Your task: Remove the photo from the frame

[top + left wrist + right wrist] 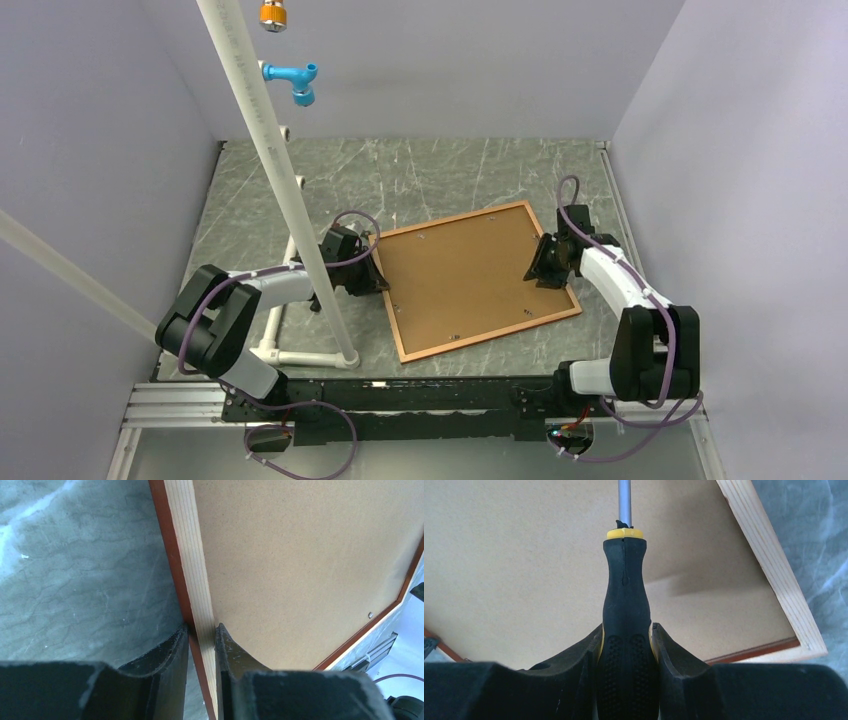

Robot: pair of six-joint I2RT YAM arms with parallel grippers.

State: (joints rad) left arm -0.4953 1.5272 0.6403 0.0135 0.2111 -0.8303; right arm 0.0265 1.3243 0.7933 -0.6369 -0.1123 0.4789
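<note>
While the left gripper [202, 627] pinches only a thin stretch of the frame [452, 220] along its left rail, one finger on the red outer face and one against the pale inner wood, that narrow hold is the first weak point. A sideways shove from the other side could make the rail slide out between the fingers or pivot the whole frame on the table [420, 170].

The photo [470, 275] sits in the frame, face down, so only its brown backing board shows (the printed side is hidden). It lies between the two arms, near the middle of the table. Small metal tabs [370, 614] appear along the inner edge. If they hold the board in, forcing it out before they are turned would likely bend the board and crease the print beneath.

At the right, the right gripper [626, 630] is clamped around the black-and-yellow handle of a tool [626, 595], whose metal shaft points out over the backing; its working end runs out of view, so I cannot tell whether it touches the board. The handle is rounded, and under load it might twist in the fingers. Too steep an angle or too hard a push could gouge the backing, or skid across it and strike the far rail.
</note>
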